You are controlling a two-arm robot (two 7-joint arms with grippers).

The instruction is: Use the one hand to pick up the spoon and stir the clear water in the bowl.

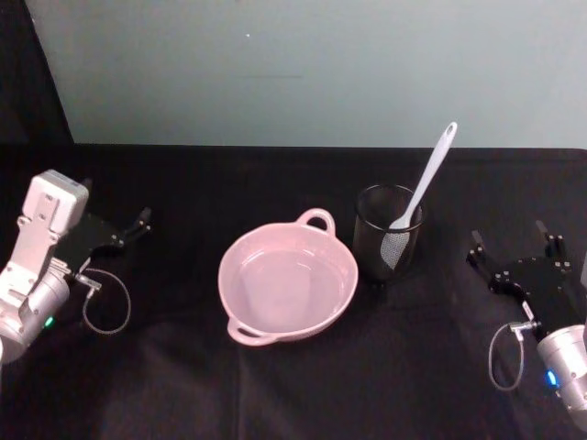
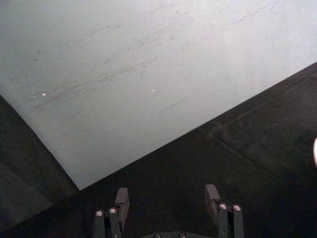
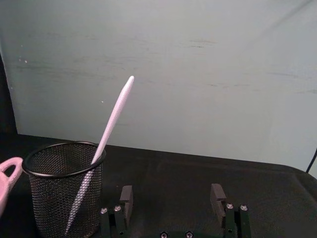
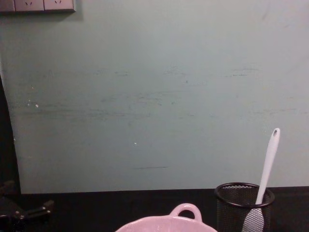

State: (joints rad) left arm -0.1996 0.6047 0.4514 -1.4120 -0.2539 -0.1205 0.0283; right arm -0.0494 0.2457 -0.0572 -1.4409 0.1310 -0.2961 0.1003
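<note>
Nothing is grasped yet: the black two-finger right gripper (image 1: 518,247), jaws released, must reach the slim white plastic spoon (image 1: 425,181) standing in the black wire-mesh cup (image 1: 387,234)

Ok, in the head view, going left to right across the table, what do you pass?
left gripper → pink bowl → black wire-mesh cup with the white spoon standing in it → right gripper

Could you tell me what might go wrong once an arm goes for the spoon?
The spoon stands tilted in a light mesh cup, so pulling it out at an angle could tip the cup. The cup sits close beside the bowl, so it may knock the rim. The right gripper is open, off to the side.
</note>
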